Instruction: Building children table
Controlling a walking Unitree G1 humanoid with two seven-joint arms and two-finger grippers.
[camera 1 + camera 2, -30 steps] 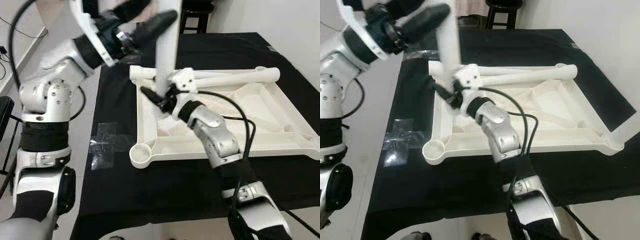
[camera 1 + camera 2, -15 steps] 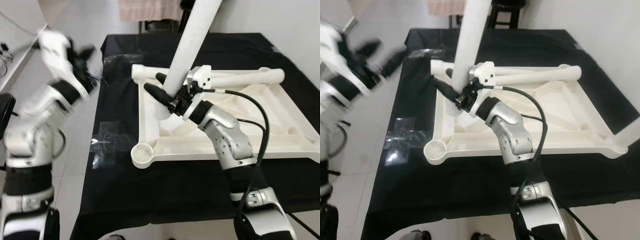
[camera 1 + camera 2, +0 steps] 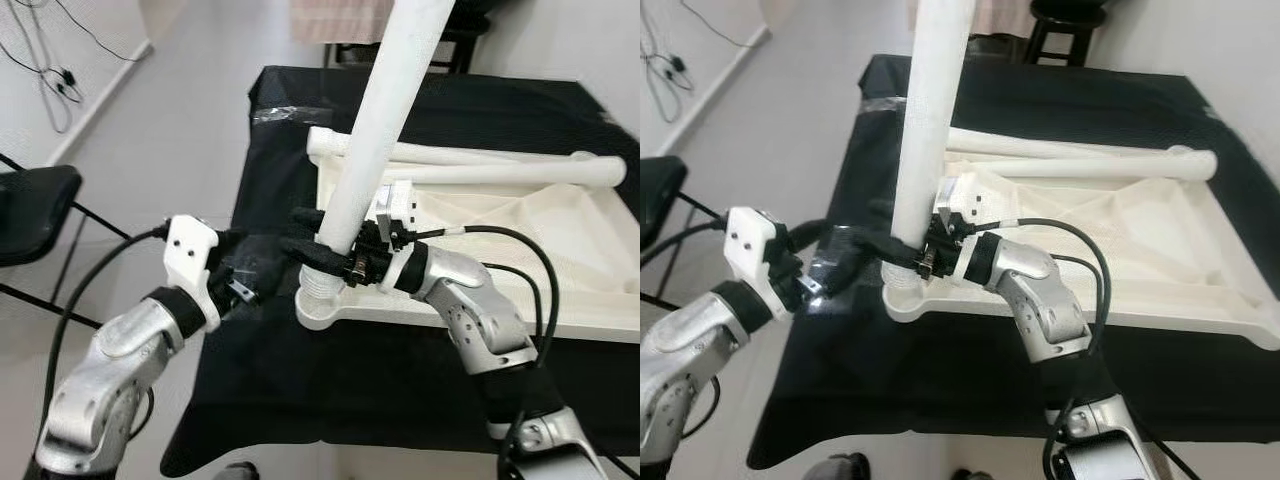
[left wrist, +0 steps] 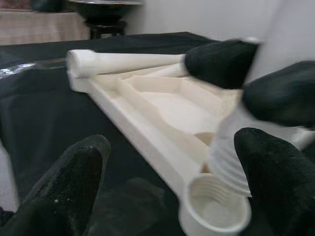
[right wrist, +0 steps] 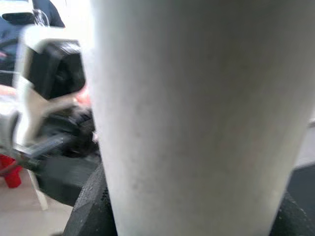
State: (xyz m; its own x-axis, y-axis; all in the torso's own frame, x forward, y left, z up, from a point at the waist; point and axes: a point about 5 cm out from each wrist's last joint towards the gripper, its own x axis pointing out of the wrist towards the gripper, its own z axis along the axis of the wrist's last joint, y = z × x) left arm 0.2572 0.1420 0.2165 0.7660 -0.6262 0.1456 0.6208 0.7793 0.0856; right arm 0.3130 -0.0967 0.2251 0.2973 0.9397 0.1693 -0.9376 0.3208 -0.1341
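The white table top [image 3: 470, 322] lies upside down on the black-covered table. My right gripper [image 3: 318, 240] is shut on a long white table leg [image 3: 385, 120], low on its shaft. The leg leans away from me, and its threaded end [image 4: 230, 169] sits at the round corner socket [image 3: 318, 305] at the front left. My left gripper [image 3: 252, 268] is open just left of that corner and holds nothing; its fingers [image 4: 69, 191] frame the socket [image 4: 214, 216] in the left wrist view. The leg [image 5: 187, 118] spans the right wrist view.
Two more white legs [image 3: 480, 165] lie along the far edge of the table top. A clear plastic packet [image 3: 280, 115] lies on the cloth at the back left. A black chair [image 3: 30, 205] stands on the floor to the left, a stool [image 3: 1070, 15] behind the table.
The camera has shifted. My left arm has let go of the leg's upper part and dropped beside the front left corner. My right gripper has carried the leg's threaded end to the corner socket.
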